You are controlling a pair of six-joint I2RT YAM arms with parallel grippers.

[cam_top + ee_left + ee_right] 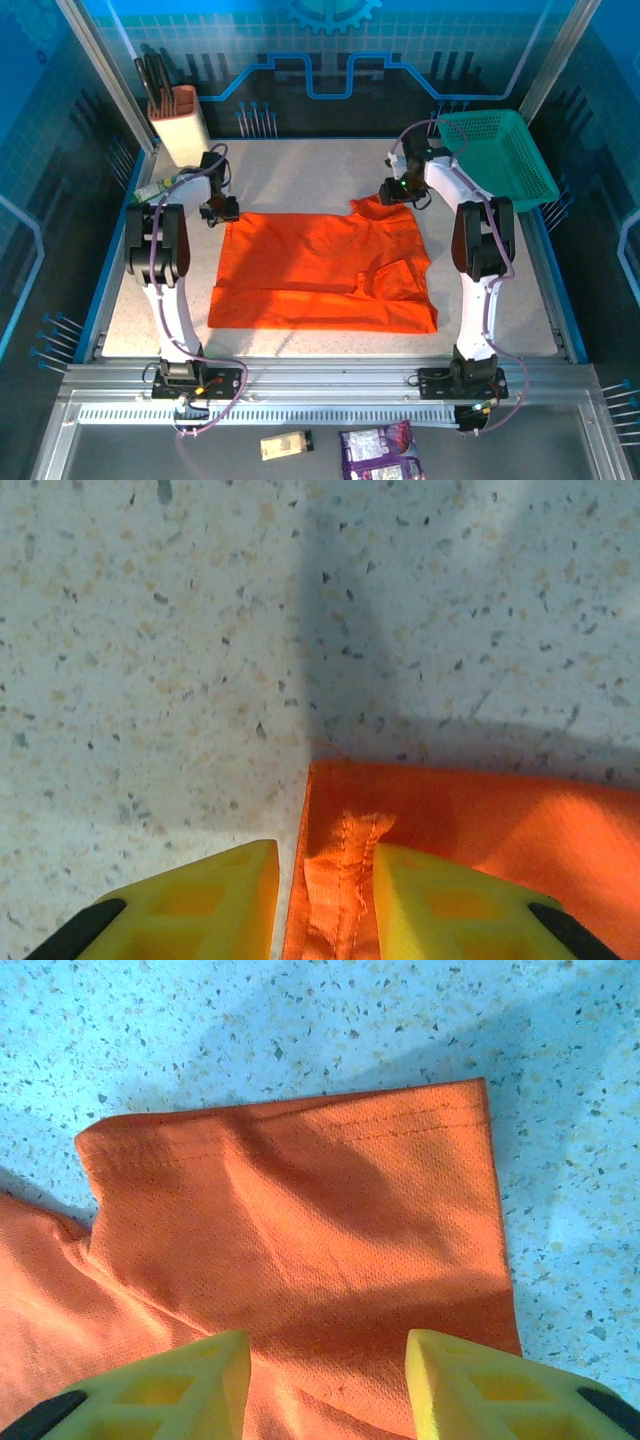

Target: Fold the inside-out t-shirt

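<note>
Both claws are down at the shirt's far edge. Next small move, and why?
Probably close both claws. The left claw straddles the far-left corner of the shirt, the right claw sits over a sleeve; both stand open with fabric lying on the table, so nothing is gripped for folding yet.

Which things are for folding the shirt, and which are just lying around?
For the job: orange t-shirt, left hand, right hand.
Just lying about: teal basket, knife block, purple packet, small box.
</note>
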